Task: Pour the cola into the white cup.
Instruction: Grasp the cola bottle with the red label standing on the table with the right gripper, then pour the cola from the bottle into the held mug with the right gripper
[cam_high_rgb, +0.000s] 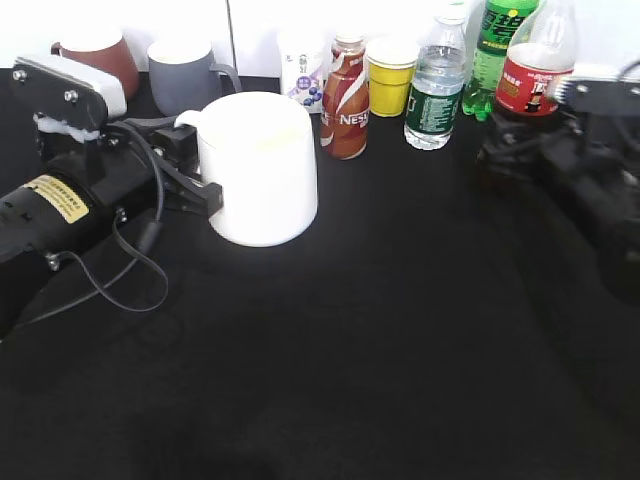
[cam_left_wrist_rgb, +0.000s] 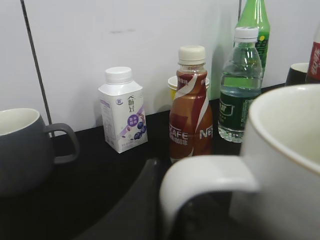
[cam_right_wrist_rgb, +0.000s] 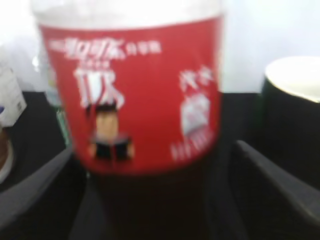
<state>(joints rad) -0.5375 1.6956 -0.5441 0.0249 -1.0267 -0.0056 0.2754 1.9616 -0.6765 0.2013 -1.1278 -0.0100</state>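
The white cup (cam_high_rgb: 262, 168) stands upright on the black table (cam_high_rgb: 400, 330), its handle pinched by the left gripper (cam_high_rgb: 190, 175). Far right of the cup, the cola (cam_high_rgb: 535, 62), dark liquid inside, is flanked by the spread right gripper (cam_right_wrist_rgb: 150, 200). Nothing is seen inside the cup.

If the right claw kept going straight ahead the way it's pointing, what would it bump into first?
The cola bottle. It stands right between the right gripper's open fingers, filling the wrist view, so it would likely meet the palm first. The black mug sits off to the side.
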